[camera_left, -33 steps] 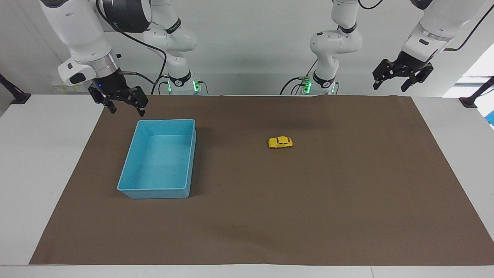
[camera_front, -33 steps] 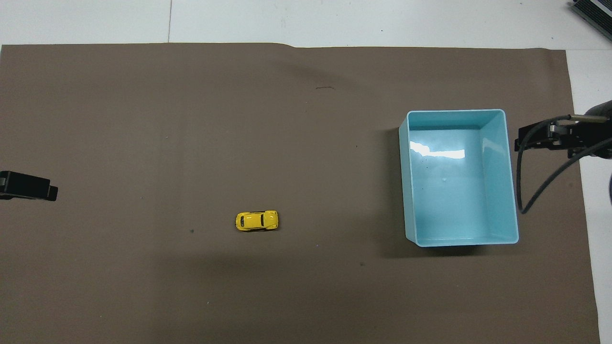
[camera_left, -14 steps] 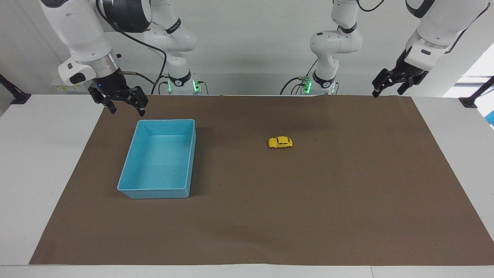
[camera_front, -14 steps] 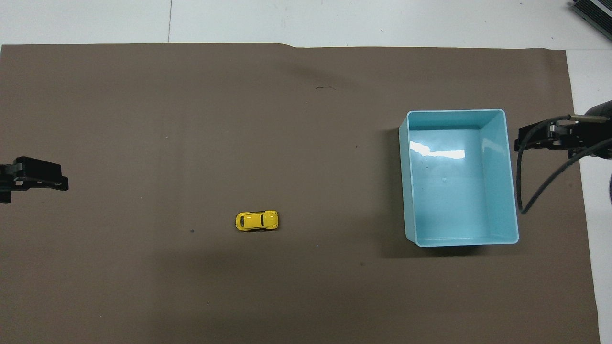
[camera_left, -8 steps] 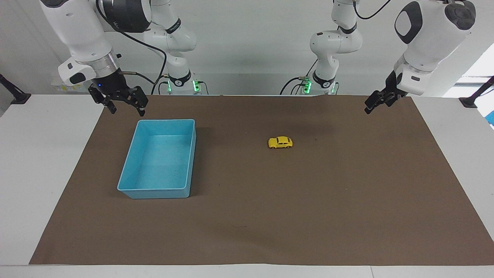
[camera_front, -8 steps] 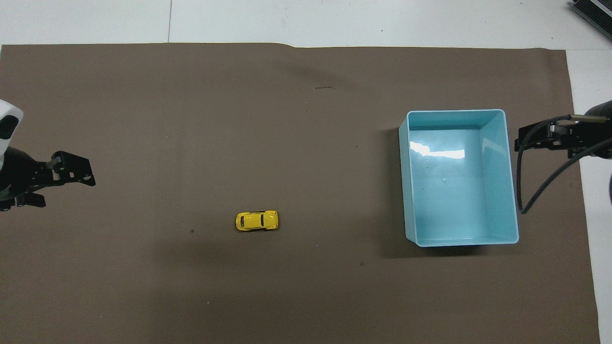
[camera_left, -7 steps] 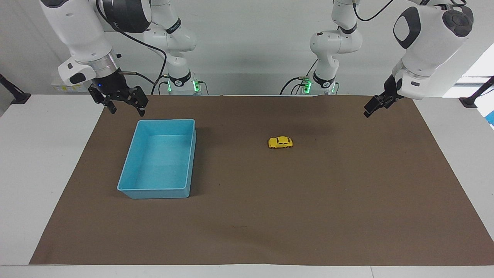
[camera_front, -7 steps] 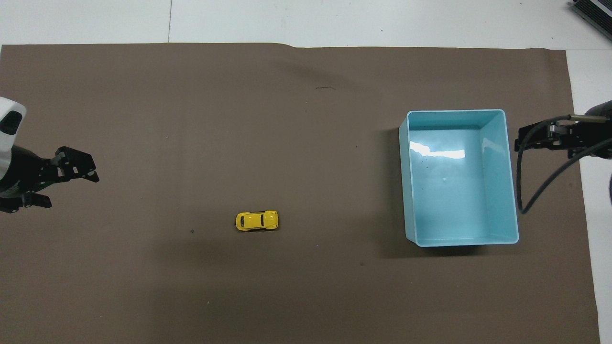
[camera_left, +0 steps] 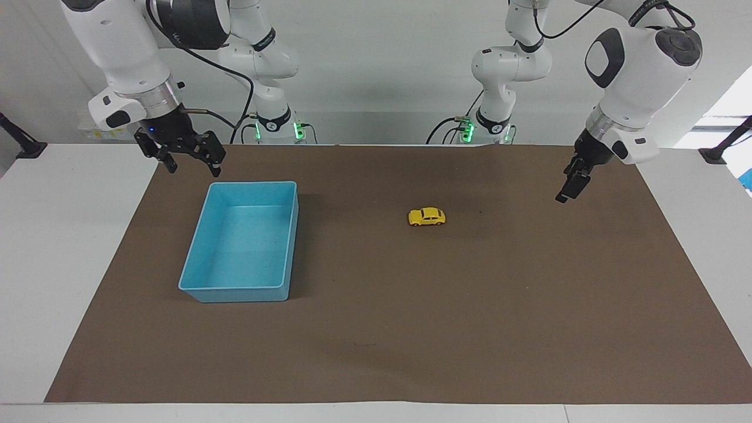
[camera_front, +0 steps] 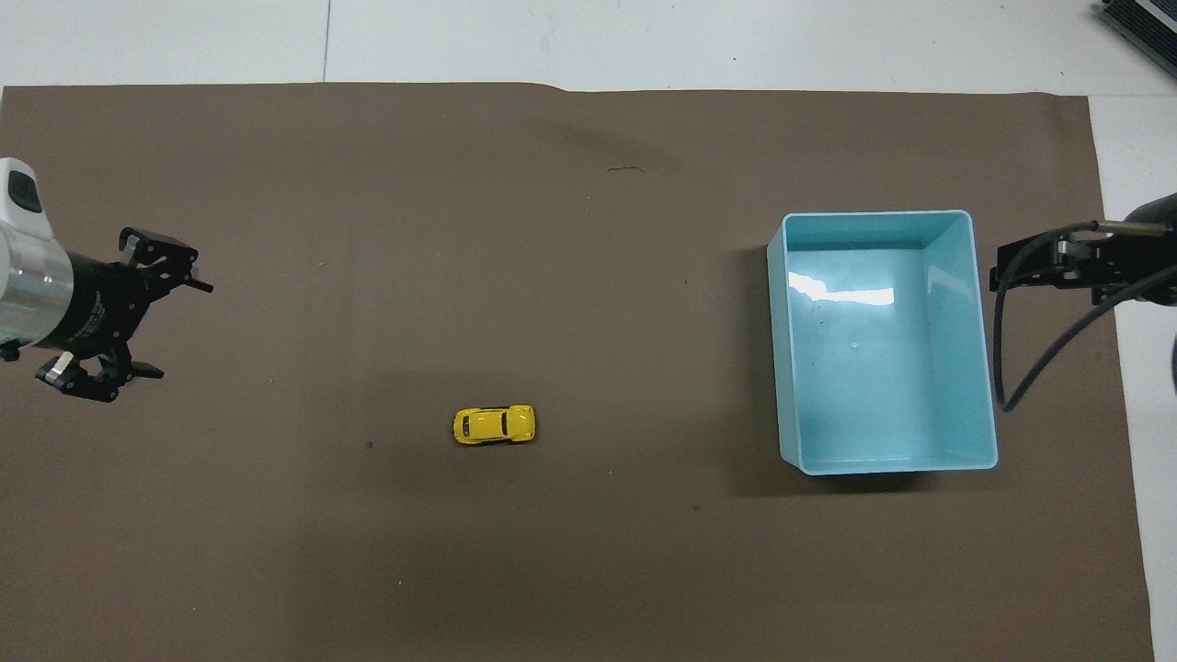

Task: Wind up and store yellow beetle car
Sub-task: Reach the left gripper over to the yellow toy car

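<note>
The yellow beetle car [camera_left: 427,217] stands on its wheels on the brown mat, about midway between the arms; it also shows in the overhead view [camera_front: 494,425]. The blue bin [camera_left: 241,292] sits empty on the mat toward the right arm's end, also in the overhead view [camera_front: 883,368]. My left gripper [camera_left: 567,189] is open and empty in the air over the mat toward the left arm's end, well apart from the car; the overhead view shows its spread fingers [camera_front: 175,329]. My right gripper [camera_left: 192,169] [camera_front: 1048,267] is open and empty, waiting over the mat's edge beside the bin.
The brown mat [camera_left: 470,305] covers most of the white table [camera_left: 64,247]. A black cable [camera_front: 1002,349] hangs from the right arm beside the bin. A dark object [camera_front: 1140,28] lies at the table's corner farthest from the robots.
My left arm has swung in over the mat toward the car, come lower and turned its wrist. The right arm, the car and the bin have not moved.
</note>
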